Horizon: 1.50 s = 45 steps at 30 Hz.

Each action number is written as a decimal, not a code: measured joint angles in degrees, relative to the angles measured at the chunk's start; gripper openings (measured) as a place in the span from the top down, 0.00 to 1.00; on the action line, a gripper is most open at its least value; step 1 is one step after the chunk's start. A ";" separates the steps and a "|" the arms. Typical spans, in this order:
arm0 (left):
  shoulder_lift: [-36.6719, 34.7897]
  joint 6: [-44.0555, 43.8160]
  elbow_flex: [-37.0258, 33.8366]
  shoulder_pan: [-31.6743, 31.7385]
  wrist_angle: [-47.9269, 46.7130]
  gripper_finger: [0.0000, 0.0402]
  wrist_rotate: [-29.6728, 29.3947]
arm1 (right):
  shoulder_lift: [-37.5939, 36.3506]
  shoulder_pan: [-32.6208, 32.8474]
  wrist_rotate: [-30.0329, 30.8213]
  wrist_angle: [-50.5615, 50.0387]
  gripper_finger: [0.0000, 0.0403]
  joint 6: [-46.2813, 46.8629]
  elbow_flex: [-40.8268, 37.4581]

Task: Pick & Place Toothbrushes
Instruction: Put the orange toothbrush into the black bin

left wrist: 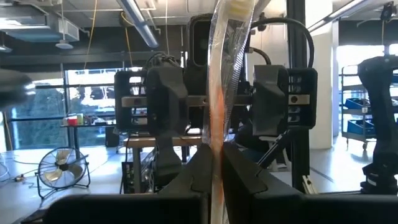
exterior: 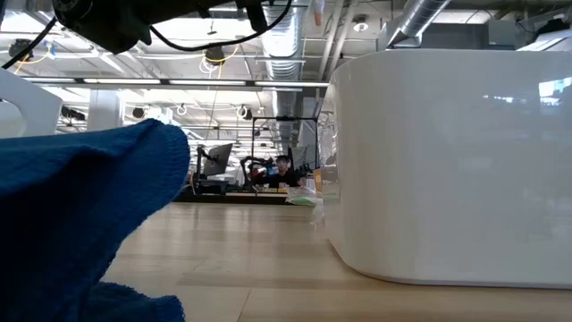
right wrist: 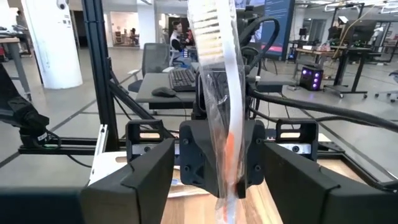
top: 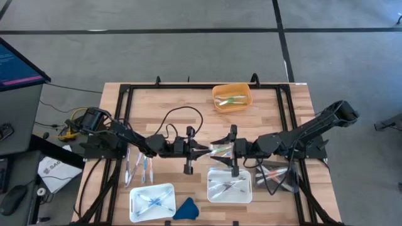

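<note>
One toothbrush (left wrist: 224,74) sealed in a clear wrapper stands upright over the table's middle (top: 220,148). Its white bristles (right wrist: 208,31) are on top and its orange handle (right wrist: 229,149) is below. My left gripper (top: 209,150) is shut on it. My right gripper (right wrist: 221,186) faces it from the table's right, open. Its fingers stand wide on either side of the wrapper and the left fingertips. More toothbrushes lie in the orange bin (top: 231,97), in two white trays (top: 151,202) (top: 229,186), and loose on the table (top: 138,166) (top: 276,176). My left gripper pinches the wrapped toothbrush between its two fingers (left wrist: 196,180), at the lower handle part of the wrapper (left wrist: 216,158). The fingers come level from the table's left and lie across it. The toothbrush is lifted clear and stands upright, most of its length above the fingers.
A blue cloth lump (top: 186,209) lies at the near edge between the white trays and fills the left of the low view (exterior: 80,215). A black frame (top: 125,88) borders the table. A black cable (top: 179,116) loops behind the left arm.
</note>
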 joint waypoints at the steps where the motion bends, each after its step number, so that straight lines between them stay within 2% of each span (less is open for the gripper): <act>1: 0.00 -0.01 0.09 0.00 -0.01 0.98 0.01 | 0.00 -0.04 0.00 0.00 0.43 0.09 0.00; 17: -0.01 -0.24 0.14 -0.02 -0.40 0.98 -1.09 | 0.00 -1.43 0.00 0.02 0.61 0.03 0.00; 28: -0.02 -0.23 0.14 -0.02 -0.50 0.98 -1.24 | 0.00 -2.19 0.02 -0.41 0.69 0.06 0.00; 32: -0.02 -0.23 0.14 0.00 -0.72 0.96 -1.42 | 0.00 -2.08 0.02 -1.21 0.76 0.18 0.00; 37: -0.03 0.14 0.16 0.00 -1.75 0.90 -1.30 | 0.00 -1.95 0.02 -2.58 0.95 0.16 0.00; 41: -1.17 0.18 0.16 0.00 -4.60 0.86 -1.10 | 0.00 -1.86 0.41 -2.76 0.95 0.18 0.00; 45: -5.44 -1.57 0.14 -0.50 -12.69 0.81 -3.26 | -0.02 -1.40 2.09 -2.89 0.98 -0.36 0.02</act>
